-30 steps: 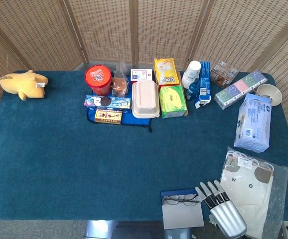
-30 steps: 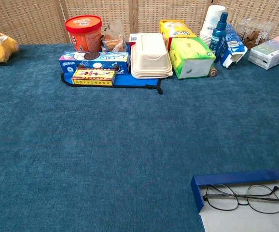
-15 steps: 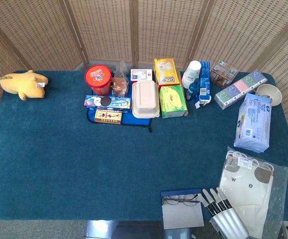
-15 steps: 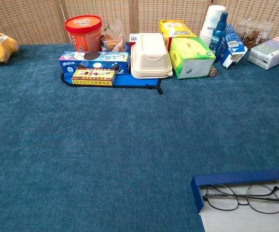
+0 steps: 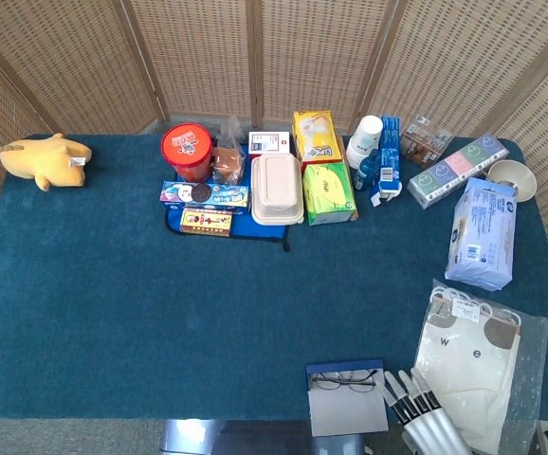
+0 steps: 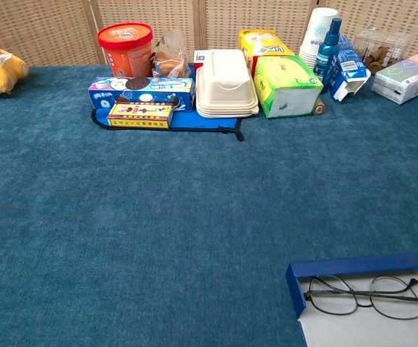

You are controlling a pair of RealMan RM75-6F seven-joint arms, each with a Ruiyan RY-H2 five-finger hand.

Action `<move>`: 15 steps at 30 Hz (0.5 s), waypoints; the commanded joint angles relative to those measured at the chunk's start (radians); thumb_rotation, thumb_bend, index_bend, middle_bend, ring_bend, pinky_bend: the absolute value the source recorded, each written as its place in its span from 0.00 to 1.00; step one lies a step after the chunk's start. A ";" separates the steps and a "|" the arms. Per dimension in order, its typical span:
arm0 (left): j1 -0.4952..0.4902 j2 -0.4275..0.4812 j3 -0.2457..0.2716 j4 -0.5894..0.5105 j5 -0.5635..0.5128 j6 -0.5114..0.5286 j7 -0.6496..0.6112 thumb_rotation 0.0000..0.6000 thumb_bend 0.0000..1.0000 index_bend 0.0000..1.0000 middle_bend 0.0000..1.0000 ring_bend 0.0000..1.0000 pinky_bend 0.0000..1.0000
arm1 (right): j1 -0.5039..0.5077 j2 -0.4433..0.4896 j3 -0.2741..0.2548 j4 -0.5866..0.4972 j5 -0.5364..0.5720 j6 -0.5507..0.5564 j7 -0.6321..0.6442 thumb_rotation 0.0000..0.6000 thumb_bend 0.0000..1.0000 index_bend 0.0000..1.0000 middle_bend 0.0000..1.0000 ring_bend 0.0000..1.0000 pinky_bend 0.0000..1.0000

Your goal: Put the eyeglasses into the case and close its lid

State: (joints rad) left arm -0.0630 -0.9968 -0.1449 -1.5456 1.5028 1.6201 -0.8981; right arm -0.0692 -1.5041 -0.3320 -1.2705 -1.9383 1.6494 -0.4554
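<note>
While lid stays open, glasses point(image 6: 368, 295) lying folded inside case point(image 6: 361, 266) at table's point(image 5: 113, 313) near edge, toward right corner. Right hand point(image 5: 424, 421) just right of case, fingers straight and slightly spread, holding nothing, apart from glasses. Left hand out of view.

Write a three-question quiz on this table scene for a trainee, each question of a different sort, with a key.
1. True or false: the eyeglasses already lie inside the open case.
2. Multiple choice: the right hand is
A) gripping the eyeglasses
B) pressing the lid flat
C) beside the case, holding nothing
3. Fill in: the yellow plush toy lies at the table's far ____ corner in the head view.

Key:
1. True; the lid is not yet closed.
2. C
3. left
</note>
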 commanded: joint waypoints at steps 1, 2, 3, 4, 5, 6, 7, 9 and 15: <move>0.004 0.001 0.001 0.002 0.002 0.005 -0.006 1.00 0.31 0.14 0.27 0.17 0.07 | -0.009 -0.011 -0.003 0.016 -0.013 0.004 0.013 1.00 0.23 0.00 0.00 0.00 0.05; 0.006 0.002 0.002 0.003 0.002 0.008 -0.009 1.00 0.31 0.14 0.27 0.17 0.07 | -0.011 -0.016 -0.005 0.024 -0.021 0.004 0.019 1.00 0.23 0.00 0.00 0.00 0.05; 0.008 0.002 0.002 0.004 0.002 0.009 -0.011 1.00 0.31 0.14 0.27 0.17 0.07 | -0.012 -0.019 -0.006 0.030 -0.025 0.004 0.023 1.00 0.23 0.00 0.00 0.00 0.05; 0.011 0.003 0.003 0.006 0.002 0.012 -0.014 1.00 0.31 0.14 0.27 0.17 0.07 | -0.013 -0.024 -0.007 0.038 -0.032 0.005 0.029 1.00 0.23 0.00 0.00 0.00 0.05; 0.013 0.003 0.004 0.007 0.003 0.014 -0.017 1.00 0.31 0.14 0.27 0.17 0.07 | -0.014 -0.029 -0.007 0.046 -0.038 0.007 0.036 1.00 0.23 0.00 0.00 0.00 0.05; 0.014 0.004 0.005 0.008 0.003 0.016 -0.018 1.00 0.31 0.14 0.27 0.17 0.07 | -0.014 -0.032 -0.006 0.052 -0.042 0.008 0.040 1.00 0.23 0.00 0.00 0.00 0.05; 0.016 0.004 0.005 0.010 0.004 0.018 -0.019 1.00 0.31 0.14 0.27 0.17 0.06 | -0.014 -0.036 -0.004 0.060 -0.047 0.009 0.045 1.00 0.23 0.00 0.00 0.00 0.05; 0.019 0.005 0.007 0.013 0.004 0.019 -0.022 1.00 0.31 0.14 0.27 0.17 0.06 | -0.014 -0.043 -0.003 0.072 -0.056 0.010 0.054 1.00 0.23 0.00 0.00 0.00 0.05; 0.027 0.007 0.009 0.020 0.003 0.026 -0.032 1.00 0.31 0.14 0.27 0.17 0.06 | -0.005 -0.064 0.003 0.106 -0.082 0.008 0.088 1.00 0.23 0.00 0.00 0.00 0.05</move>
State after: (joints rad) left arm -0.0370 -0.9899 -0.1361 -1.5260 1.5061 1.6450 -0.9295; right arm -0.0765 -1.5642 -0.3306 -1.1691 -2.0160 1.6581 -0.3722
